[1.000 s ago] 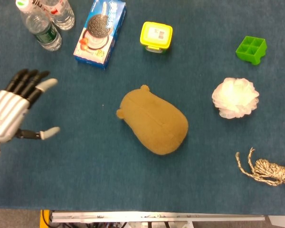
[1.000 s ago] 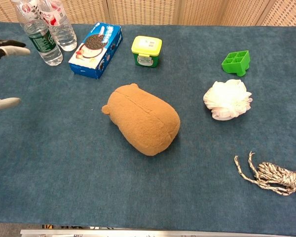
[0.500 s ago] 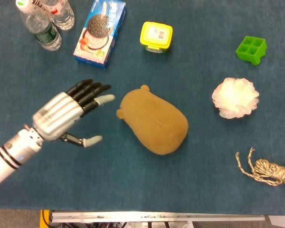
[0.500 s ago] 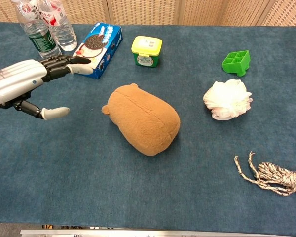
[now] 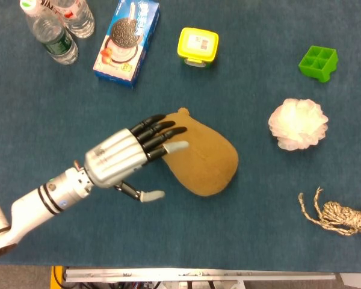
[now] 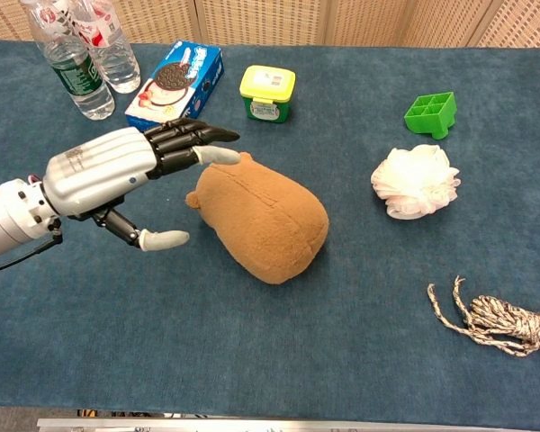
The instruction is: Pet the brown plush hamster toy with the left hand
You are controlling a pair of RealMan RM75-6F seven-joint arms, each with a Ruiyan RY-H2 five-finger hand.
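Note:
The brown plush hamster (image 5: 201,156) (image 6: 265,216) lies face down in the middle of the blue table, small ears toward the upper left. My left hand (image 5: 123,158) (image 6: 117,171) reaches in from the lower left with silver palm and black fingers spread flat. Its fingertips (image 5: 168,132) (image 6: 218,153) hover over the hamster's left end, above the ears; contact cannot be told. The thumb (image 5: 147,195) sticks out apart from the toy. It holds nothing. My right hand is in neither view.
Two water bottles (image 5: 57,27) and a cookie box (image 5: 126,42) stand at the back left. A yellow-lidded jar (image 5: 198,46) is behind the hamster. On the right are a green tray (image 5: 318,62), a white bath puff (image 5: 298,124) and a rope bundle (image 5: 340,217).
My left hand has swept from the table's far left edge rightward, and its fingertips now sit over the hamster's left end. The hamster has not moved.

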